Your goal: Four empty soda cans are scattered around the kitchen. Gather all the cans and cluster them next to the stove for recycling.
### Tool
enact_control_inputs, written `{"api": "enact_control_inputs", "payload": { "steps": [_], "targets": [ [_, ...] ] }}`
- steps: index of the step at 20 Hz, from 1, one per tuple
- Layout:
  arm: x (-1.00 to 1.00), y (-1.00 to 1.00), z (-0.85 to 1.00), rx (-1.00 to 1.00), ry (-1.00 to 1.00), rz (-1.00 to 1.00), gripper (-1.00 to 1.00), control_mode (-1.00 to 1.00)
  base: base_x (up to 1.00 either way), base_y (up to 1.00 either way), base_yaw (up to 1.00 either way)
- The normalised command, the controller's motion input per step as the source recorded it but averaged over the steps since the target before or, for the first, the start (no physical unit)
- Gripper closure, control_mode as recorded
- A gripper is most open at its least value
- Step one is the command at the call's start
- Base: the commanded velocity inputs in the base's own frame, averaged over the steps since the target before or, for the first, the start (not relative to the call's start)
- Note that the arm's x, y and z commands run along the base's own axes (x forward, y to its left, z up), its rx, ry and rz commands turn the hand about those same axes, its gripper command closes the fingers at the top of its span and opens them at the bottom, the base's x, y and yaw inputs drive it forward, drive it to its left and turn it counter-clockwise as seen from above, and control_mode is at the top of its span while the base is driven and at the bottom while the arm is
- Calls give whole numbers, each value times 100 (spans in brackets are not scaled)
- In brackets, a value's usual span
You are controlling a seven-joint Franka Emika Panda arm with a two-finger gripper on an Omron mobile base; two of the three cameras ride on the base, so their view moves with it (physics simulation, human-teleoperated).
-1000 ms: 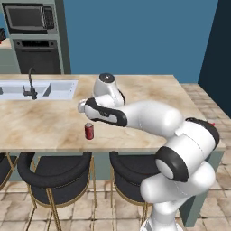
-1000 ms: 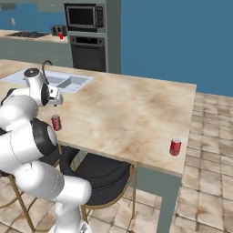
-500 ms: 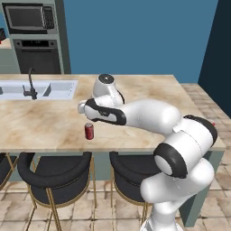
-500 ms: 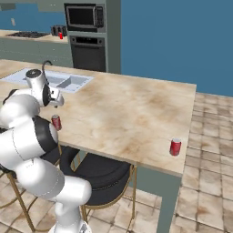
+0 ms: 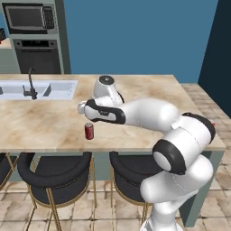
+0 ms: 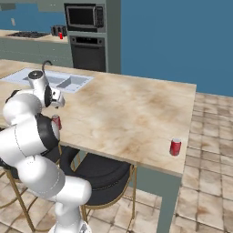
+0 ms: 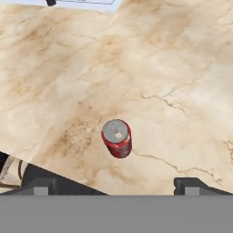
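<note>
One red soda can (image 5: 89, 131) stands upright near the front edge of the marble island, also seen as the can (image 6: 56, 122) and from above as the can (image 7: 117, 138) with its silvery top. My gripper (image 5: 83, 109) hangs a little above and behind it, open, jaws wide apart and holding nothing; the gripper (image 7: 116, 185) has the can lying ahead of it, between the lines of the two tips. A second soda can (image 6: 175, 147) stands at the island's right front corner. A third can (image 6: 61, 35) is on the back counter, near the stove (image 6: 26, 34).
A sink (image 5: 53, 88) with a black faucet (image 5: 31, 85) is set in the island's left part. Black stools (image 5: 54, 169) stand under the front edge. A black toaster (image 6: 56, 30) sits by the stove. A microwave and wall oven (image 6: 88, 43) stand behind.
The hand has crept slightly down toward the can, with jaws staying wide. The cans have not moved.
</note>
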Motion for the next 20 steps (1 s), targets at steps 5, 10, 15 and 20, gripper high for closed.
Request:
{"api": "enact_control_inputs", "payload": {
  "steps": [5,10,15,20],
  "targets": [
    [5,0,-14,3,1,0,-100,-100,0,0,0],
    [6,0,-20,0,2,0,-100,-100,0,0,0],
    [6,0,-23,0,0,0,-100,-100,0,0,0],
    [9,1,-22,0,0,0,-100,-100,0,0,0]
  ]
}}
